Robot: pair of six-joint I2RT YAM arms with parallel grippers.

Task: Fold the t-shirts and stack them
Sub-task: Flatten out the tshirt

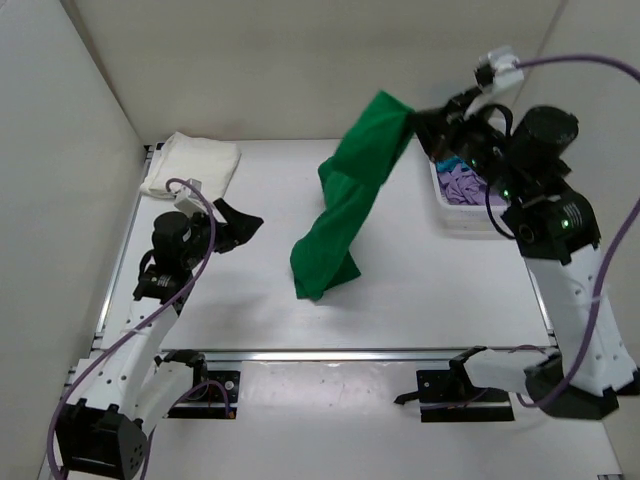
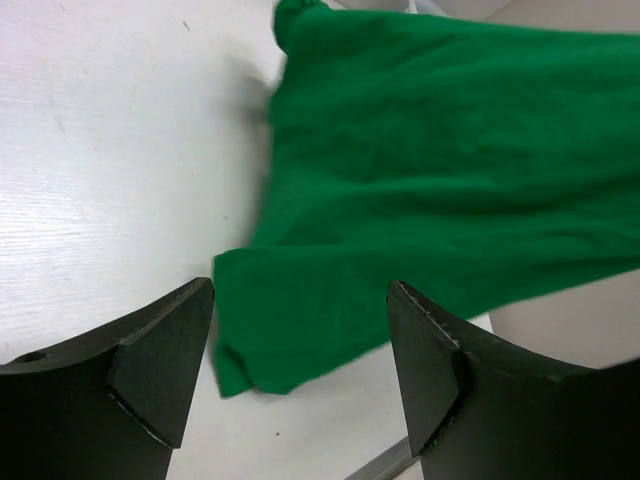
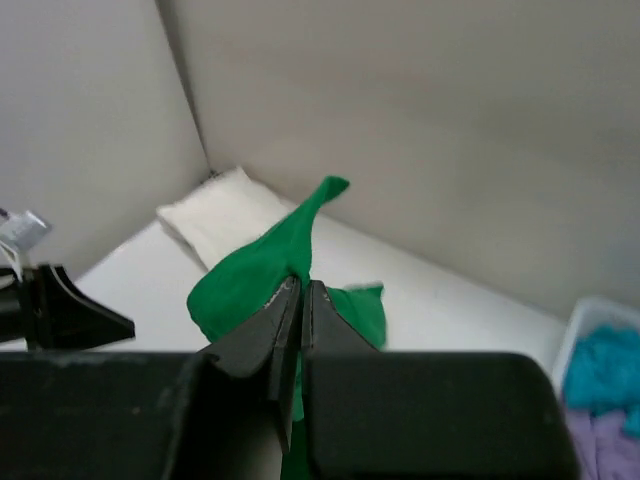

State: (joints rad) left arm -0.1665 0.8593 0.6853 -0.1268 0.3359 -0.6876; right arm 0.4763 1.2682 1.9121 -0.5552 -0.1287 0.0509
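Green t-shirt (image 1: 345, 210) hangs pinched in right gripper (image 1: 417, 125), held high, likely to unfurl; left gripper (image 1: 245, 225) wide, empty, facing lower end.

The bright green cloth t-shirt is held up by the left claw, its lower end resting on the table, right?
No: the right claw holds up the bright green cloth t-shirt, as the right wrist view shows; its lower end does rest on the table.
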